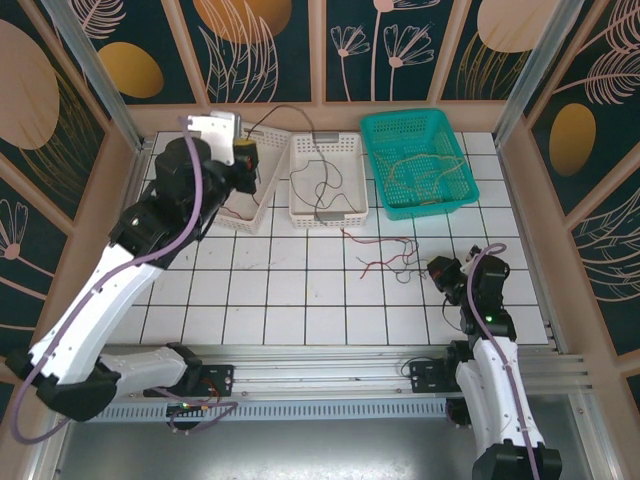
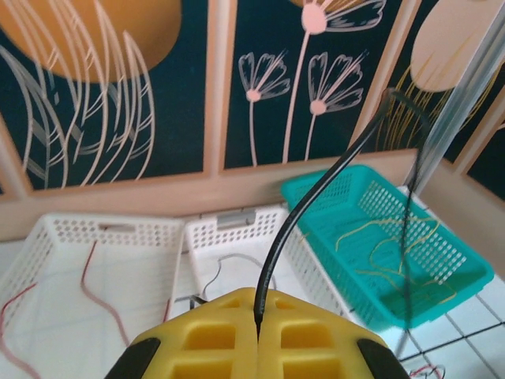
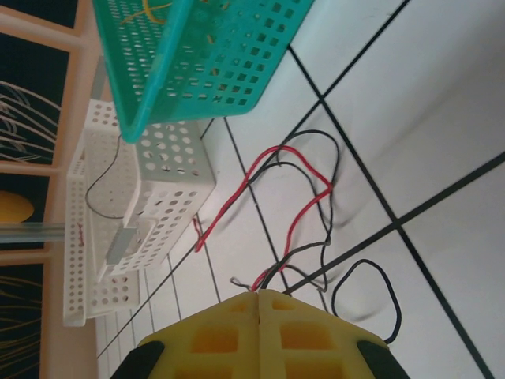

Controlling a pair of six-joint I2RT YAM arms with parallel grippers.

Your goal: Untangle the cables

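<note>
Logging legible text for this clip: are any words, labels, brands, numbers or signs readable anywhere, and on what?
No text can be read in any of the three views.
Grey tab on the middle white basket: looks blank, too small to be sure.
Teal basket: no print.
Wall panels: flower and leaf patterns, no lettering.
Table: plain grid lines, no marks.

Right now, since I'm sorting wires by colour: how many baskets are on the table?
3: one white basket at left, a second white basket beside it, a teal basket at right. None seems hidden.
</note>
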